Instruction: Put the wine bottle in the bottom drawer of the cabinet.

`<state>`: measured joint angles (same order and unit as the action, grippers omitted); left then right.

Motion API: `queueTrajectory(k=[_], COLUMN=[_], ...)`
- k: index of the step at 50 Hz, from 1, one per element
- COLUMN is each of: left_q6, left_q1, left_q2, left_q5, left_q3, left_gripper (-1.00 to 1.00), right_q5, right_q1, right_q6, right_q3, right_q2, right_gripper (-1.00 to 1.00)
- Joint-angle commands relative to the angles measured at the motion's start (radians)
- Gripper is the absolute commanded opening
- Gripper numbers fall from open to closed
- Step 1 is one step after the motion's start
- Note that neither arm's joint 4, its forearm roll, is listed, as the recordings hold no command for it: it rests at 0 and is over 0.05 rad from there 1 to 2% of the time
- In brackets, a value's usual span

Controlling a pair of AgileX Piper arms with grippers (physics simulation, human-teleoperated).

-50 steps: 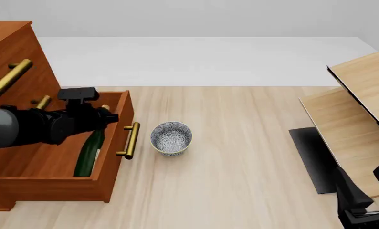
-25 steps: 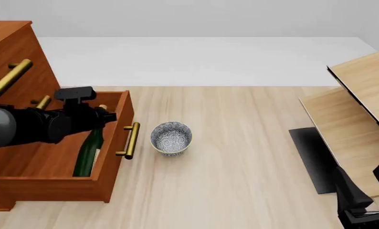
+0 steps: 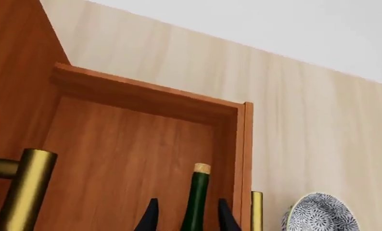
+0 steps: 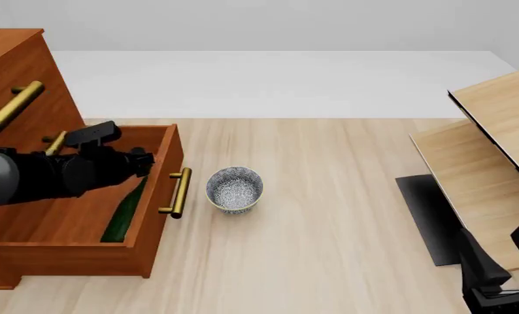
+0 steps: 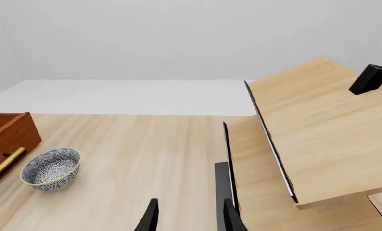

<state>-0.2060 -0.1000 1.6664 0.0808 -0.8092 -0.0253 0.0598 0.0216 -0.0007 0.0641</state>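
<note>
The left fingers [image 3: 152, 219] stand spread on either side of the wine bottle [image 3: 196, 202], apart from its dark green neck and gripping nothing, seen from the left wrist. The bottle lies inside the open bottom drawer [image 4: 151, 216] of the cabinet [image 4: 16, 72], along the drawer's front panel, gold top pointing away from the camera. A speckled bowl [image 4: 234, 189] sits on the desk [image 4: 329, 216] just beside the drawer's brass handle [image 4: 180, 192]. Well apart at the far right, the right fingers [image 5: 151, 217] hang parted and empty above the desk.
</note>
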Motion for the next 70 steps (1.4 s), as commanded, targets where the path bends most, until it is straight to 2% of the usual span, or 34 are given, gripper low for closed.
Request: queueTrajectory(k=[1,18,34,42,51,56,57,59,60,64,66,68,70], left_q6=[-0.021,0.017,0.112,0.153,0.22,0.236,0.267,0.253,0.279,0.309,0.275,0.326,0.314], left_q1=[-0.023,-0.011,0.02,-0.012,-0.051,-0.057,-0.048,-0.049,-0.033,-0.034,-0.043,-0.044,-0.042], left_q2=[0.012,-0.1,-0.265,-0.364,-0.471,-0.521,-0.539,-0.558,-0.576,-0.624,-0.649,-0.663,-0.681], left_q5=[-0.025,-0.126,-0.298,-0.397,-0.552,-0.621,-0.656,-0.681,-0.705,-0.777,-0.81,-0.846,-0.872], left_q3=[0.051,0.013,-0.08,-0.162,-0.308,-0.379,-0.408,-0.439,-0.457,-0.515,-0.561,-0.588,-0.625], left_gripper=[1.0,1.0,1.0,1.0,1.0,1.0,1.0,1.0,1.0,1.0,1.0,1.0,1.0], right_q5=[-0.003,-0.007,0.013,0.007,0.012,0.011,0.012,0.006,0.007,0.01,0.011,0.013,0.011], right_q1=[-0.001,0.0,0.002,0.003,0.004,0.003,0.003,0.003,0.003,0.002,0.002,0.002,0.002], right_q6=[0.0,0.0,-0.002,-0.002,0.001,0.002,0.001,0.002,0.001,0.002,0.002,0.001,0.0], right_q3=[0.0,0.0,0.0,0.0,0.0,0.0,0.0,0.0,0.0,0.0,0.0,0.0,0.0], right_q2=[-0.005,-0.008,0.012,0.005,0.01,0.009,0.009,0.003,0.004,0.007,0.007,0.009,0.006], right_gripper=[1.0,1.0,1.0,1.0,1.0,1.0,1.0,1.0,1.0,1.0,1.0,1.0,1.0])
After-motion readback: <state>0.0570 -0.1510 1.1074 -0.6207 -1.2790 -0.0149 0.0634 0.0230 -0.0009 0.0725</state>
